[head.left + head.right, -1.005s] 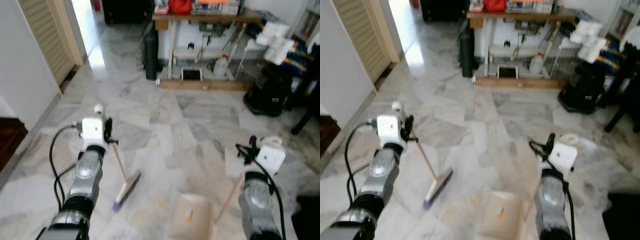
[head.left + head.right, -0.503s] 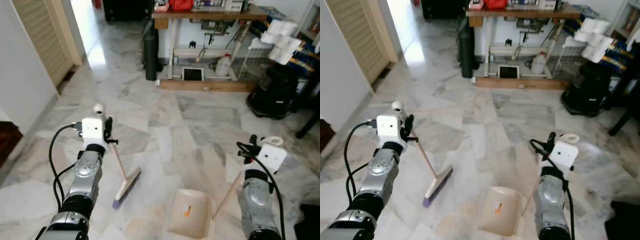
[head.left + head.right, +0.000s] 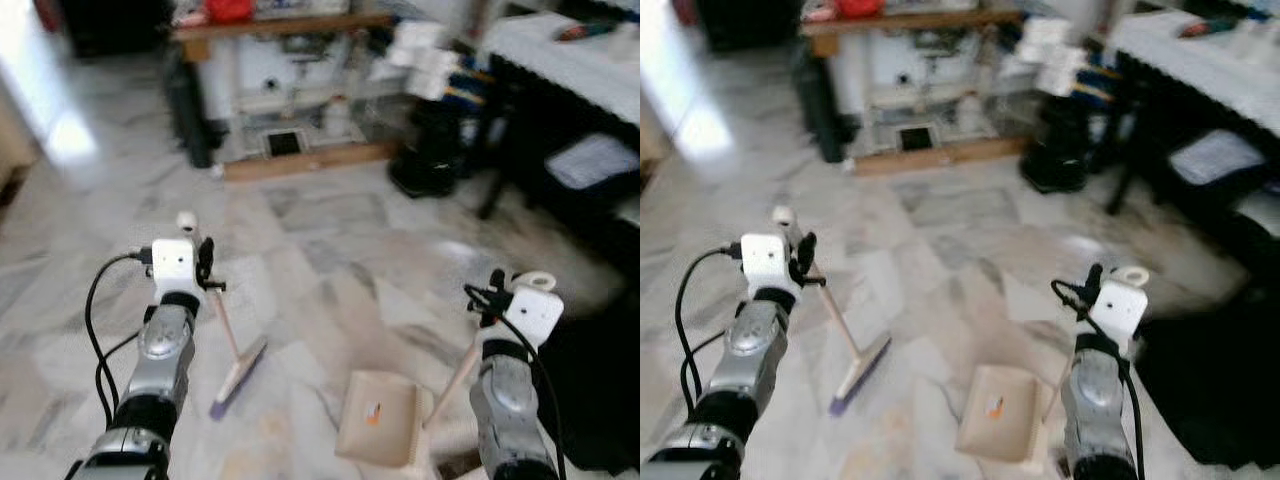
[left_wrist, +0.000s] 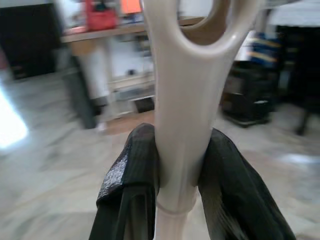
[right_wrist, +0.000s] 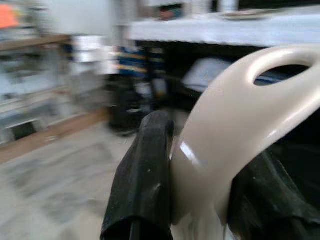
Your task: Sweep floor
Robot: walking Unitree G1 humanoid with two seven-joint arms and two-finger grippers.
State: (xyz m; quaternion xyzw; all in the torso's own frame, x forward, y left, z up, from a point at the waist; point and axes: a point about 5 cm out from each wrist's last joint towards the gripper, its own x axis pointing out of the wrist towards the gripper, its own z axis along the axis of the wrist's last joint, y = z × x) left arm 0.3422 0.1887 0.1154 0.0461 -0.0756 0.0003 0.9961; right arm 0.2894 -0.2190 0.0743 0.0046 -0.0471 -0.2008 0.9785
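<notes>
Left gripper [image 4: 177,170] clamped on the cream broom handle [image 4: 182,100], fingers [image 4: 131,175] pressed to either side just below the hanging loop. Broom [image 3: 232,352] slants down and forward from that grip; its purple-bristled head [image 3: 238,376] rests on the marble floor [image 3: 330,250], ahead of and below the left gripper. Right gripper [image 5: 200,165] likewise closed on the cream dustpan handle [image 5: 235,115], one black finger [image 5: 145,170] tight against the looped grip. Dustpan [image 3: 382,422] sits flat on the floor below and inward of the right gripper, its stick rising to it; a small orange scrap [image 3: 373,412] lies in the pan. Broom head and pan are apart, with bare floor between. Frames are blurred, so floor debris is hard to make out. Risks, as judged: the pan could tip and spill the scrap if the right arm lifts or twists the handle while walking; the black furniture [image 3: 600,370] just outside the right gripper could catch that arm or the stick; the broom head may skip over dirt if the handle angle steepens.
</notes>
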